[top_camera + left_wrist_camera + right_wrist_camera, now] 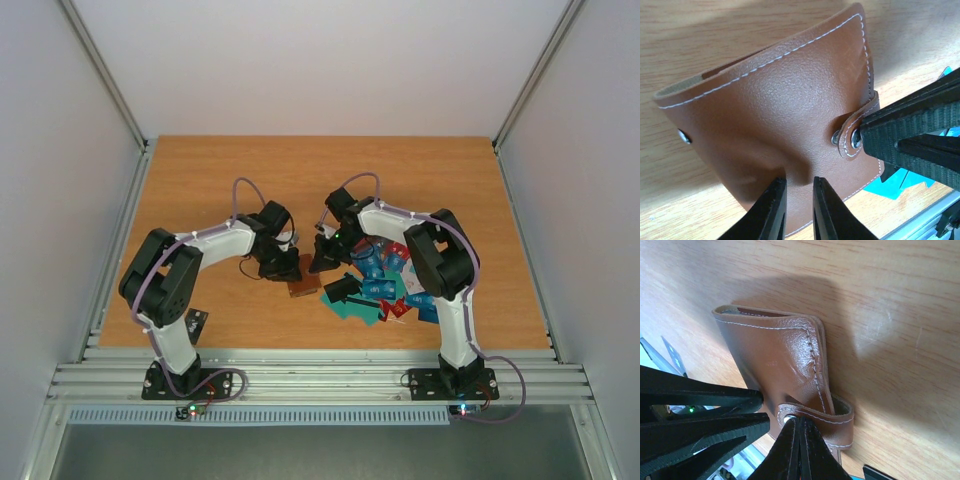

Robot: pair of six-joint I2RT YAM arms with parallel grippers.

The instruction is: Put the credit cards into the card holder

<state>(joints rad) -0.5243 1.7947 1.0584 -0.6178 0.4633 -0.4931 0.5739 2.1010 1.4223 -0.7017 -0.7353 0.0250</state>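
Left wrist view — brown stitched leather card holder (785, 110), left gripper (800, 184) part open over its face. Right gripper (799, 423) clamped tight on its snap strap (816, 416). Coloured plastic credit cards (385, 288) piled just beside — on wooden table (420, 180).

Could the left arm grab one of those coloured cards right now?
Probably not yet. The left fingers are parted over the card holder, and the credit cards lie beyond it, partly under the right arm; the right fingers grip the holder's strap. It would have to reach past.
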